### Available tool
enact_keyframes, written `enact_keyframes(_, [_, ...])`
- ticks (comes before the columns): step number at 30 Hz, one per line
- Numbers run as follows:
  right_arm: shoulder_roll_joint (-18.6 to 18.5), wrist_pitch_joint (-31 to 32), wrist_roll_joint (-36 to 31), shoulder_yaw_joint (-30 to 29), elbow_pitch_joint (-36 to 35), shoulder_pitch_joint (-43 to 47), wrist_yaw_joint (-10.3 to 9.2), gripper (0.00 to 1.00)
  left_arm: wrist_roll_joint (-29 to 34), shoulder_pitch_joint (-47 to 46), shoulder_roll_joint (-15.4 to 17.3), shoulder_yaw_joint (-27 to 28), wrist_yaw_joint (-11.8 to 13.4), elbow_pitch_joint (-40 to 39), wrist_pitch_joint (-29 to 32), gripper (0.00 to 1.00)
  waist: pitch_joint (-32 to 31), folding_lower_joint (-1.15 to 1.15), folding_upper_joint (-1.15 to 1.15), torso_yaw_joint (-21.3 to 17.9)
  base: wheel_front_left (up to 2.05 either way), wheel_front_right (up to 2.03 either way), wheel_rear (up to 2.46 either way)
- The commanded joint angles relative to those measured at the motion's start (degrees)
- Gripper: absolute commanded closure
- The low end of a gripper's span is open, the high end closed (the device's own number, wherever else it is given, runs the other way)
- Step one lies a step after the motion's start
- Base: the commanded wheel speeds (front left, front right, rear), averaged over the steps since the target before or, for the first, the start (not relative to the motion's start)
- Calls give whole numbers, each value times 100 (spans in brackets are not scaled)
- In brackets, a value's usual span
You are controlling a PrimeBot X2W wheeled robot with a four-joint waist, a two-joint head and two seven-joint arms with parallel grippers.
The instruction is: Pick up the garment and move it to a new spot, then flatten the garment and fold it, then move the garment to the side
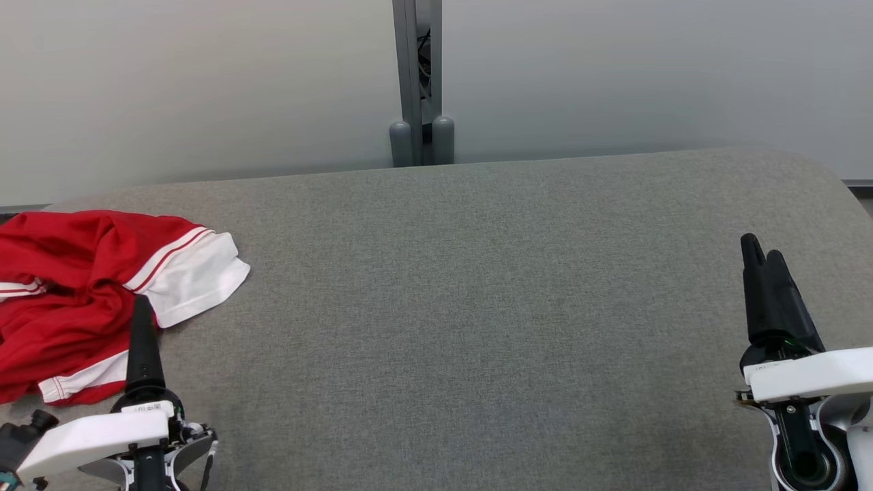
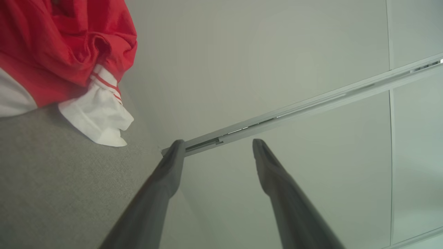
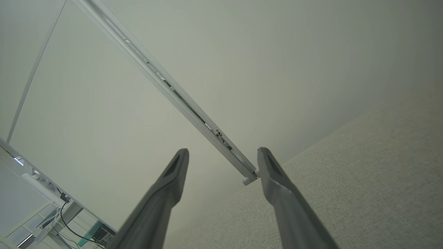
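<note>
Red-and-white garment (image 1: 75, 286) lies crumpled at the left edge of the grey tabletop (image 1: 477, 307), one white cuff flopped toward the middle. Left end effector (image 1: 141, 303) hovers just beside it at the near-left corner, fingers spread, gripping nothing. Right end effector (image 1: 762, 247) waits by the right edge, spread wide too, empty.

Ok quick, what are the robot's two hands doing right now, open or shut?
Left gripper: open, holding nothing; the red garment lies close by.
Right gripper: open, holding nothing.
</note>
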Motion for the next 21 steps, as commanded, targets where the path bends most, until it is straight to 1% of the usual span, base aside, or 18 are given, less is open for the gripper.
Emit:
enact_keyframes(1, [-72,-63,-146,40,-119,-160,18,0,118,-104,24,85,-6,-110,-35,0,2,0,0,-1,0,0,0])
enact_keyframes(6, [-142,-181,-812,274,-273,-275,19,0,710,-131,24,275,35,-277,-88,0,26,0,0,-3,0,0,0])
enact_keyframes(7, [-142,-181,-812,274,-273,-275,19,0,710,-131,24,275,35,-277,-88,0,26,0,0,-3,0,0,0])
enact_keyframes(9, [-161,-228,-1026,374,-304,-295,19,0,916,-118,25,269,96,-376,-112,0,33,0,0,-1,0,0,0])
enact_keyframes(11, [-152,-272,-1201,430,-273,-276,19,0,1087,-86,26,261,189,-480,-132,0,36,0,0,2,0,0,0])
enact_keyframes(15, [-293,-365,-1720,709,-327,-359,20,0,1569,8,27,202,381,-740,-168,0,47,0,0,12,0,0,0])
enact_keyframes(16, [-270,-411,-1925,707,-346,-358,20,0,1836,63,27,132,491,-877,-192,0,59,0,0,20,0,0,0])
enact_keyframes(21, [-211,-515,-2418,755,-387,-303,21,0,2693,212,29,-215,761,-1161,-240,0,72,0,0,39,0,0,0])
